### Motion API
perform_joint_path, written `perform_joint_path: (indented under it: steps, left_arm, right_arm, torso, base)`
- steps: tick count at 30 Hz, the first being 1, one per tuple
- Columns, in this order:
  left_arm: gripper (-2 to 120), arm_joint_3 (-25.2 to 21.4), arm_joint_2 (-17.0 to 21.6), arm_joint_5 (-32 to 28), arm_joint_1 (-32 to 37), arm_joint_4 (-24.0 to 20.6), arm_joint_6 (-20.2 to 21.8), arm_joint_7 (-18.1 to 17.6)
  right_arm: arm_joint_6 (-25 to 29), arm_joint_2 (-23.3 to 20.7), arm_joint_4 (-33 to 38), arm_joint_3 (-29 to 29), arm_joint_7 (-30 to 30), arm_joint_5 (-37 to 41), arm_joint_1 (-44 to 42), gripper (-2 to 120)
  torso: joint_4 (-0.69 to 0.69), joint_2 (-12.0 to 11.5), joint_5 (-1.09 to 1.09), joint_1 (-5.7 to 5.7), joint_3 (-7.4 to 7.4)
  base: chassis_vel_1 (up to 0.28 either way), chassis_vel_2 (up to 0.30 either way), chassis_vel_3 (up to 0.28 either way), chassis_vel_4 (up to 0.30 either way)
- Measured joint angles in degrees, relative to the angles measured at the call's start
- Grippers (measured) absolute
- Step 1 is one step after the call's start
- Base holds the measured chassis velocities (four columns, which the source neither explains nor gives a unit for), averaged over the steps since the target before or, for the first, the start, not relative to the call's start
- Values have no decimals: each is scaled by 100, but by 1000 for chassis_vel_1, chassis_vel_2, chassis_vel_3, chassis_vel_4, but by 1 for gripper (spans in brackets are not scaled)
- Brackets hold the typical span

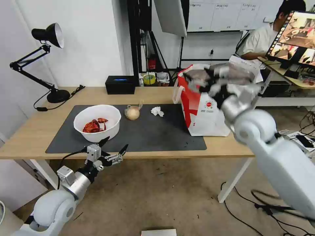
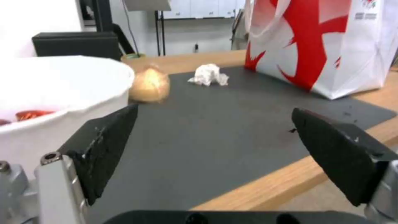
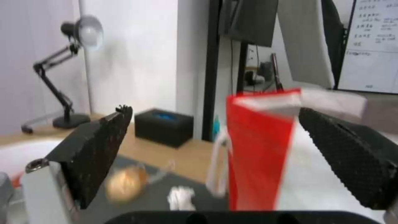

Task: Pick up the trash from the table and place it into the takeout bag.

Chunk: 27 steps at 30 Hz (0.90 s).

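Bowl (image 1: 97,123), ball (image 1: 132,113), tissue (image 1: 157,111) left of bag (image 1: 205,113) on mat (image 1: 154,132)

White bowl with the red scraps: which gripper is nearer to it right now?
Left. The left gripper hangs open at the table's front edge, just below the white bowl. The right gripper, open, is up by the takeout bag.

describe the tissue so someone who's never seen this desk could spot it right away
Find the dark mat on the wooden desk, then look along its far edge, between the red-and-white bag and the bagged beige ball. The tissue lies there on its own, touching neither. It is the smallest item, crumpled and pure white, unlike the smooth white bowl.
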Motion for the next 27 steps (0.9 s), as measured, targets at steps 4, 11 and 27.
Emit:
perform_joint_path:
  steps: [4, 11, 27]
  left_arm:
    - [100, -107, -81, 141, 127, 59, -67, -3]
    - [100, -154, -393, 369, 287, 159, -235, -146]
    - [100, -463, -907, 759, 926, 90, -215, -611]
  right_arm:
    - [351, -74, 208, 438, -142, -387, -1003, 100]
    - [889, 118, 421, 804, -202, -984, -2700, 100]
    - [1273, 654, 492, 678, 444, -1202, -3763, 100]
  torso:
    - [3, 0, 1, 0, 0]
    - [1, 0, 0, -1, 0]
    - [3, 0, 0, -1, 1]
  base:
    - [0, 0, 0, 0]
    - [0, 0, 0, 0]
    - [0, 0, 0, 0]
